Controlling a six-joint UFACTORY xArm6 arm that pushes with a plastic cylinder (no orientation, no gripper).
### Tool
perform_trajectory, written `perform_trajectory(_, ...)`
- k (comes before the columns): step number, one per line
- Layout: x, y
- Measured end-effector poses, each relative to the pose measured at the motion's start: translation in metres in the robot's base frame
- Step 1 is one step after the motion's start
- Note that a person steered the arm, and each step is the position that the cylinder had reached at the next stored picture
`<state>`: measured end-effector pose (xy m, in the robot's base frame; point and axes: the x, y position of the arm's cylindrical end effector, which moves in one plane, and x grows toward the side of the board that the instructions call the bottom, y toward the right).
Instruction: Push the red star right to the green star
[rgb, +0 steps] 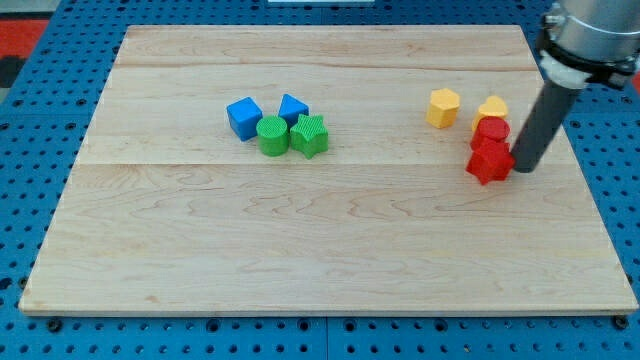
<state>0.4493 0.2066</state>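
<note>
The red star (489, 163) lies at the view's right on the wooden board. My tip (522, 168) stands right beside it, on its right side, touching or nearly touching it. The green star (310, 135) lies left of the board's middle, far to the left of the red star, pressed against a green round block (272, 135).
A red round block (491, 130) sits just above the red star, with a yellow block (492, 107) above that and a yellow hexagon block (443, 106) to their left. Two blue blocks (244, 116) (292, 107) sit above the green pair. The board (320, 250) rests on a blue pegboard.
</note>
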Motion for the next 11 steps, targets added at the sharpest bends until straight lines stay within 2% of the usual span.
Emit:
perform_trajectory(1,-0.010,-0.021)
perform_trajectory(3,-0.009,0.002)
perform_trajectory(5,-0.003,-0.002)
perform_trajectory(7,0.001,-0.086)
perform_trajectory(8,-0.018,-0.085)
perform_trajectory(10,-0.069,-0.169)
perform_trajectory(11,-0.099,-0.186)
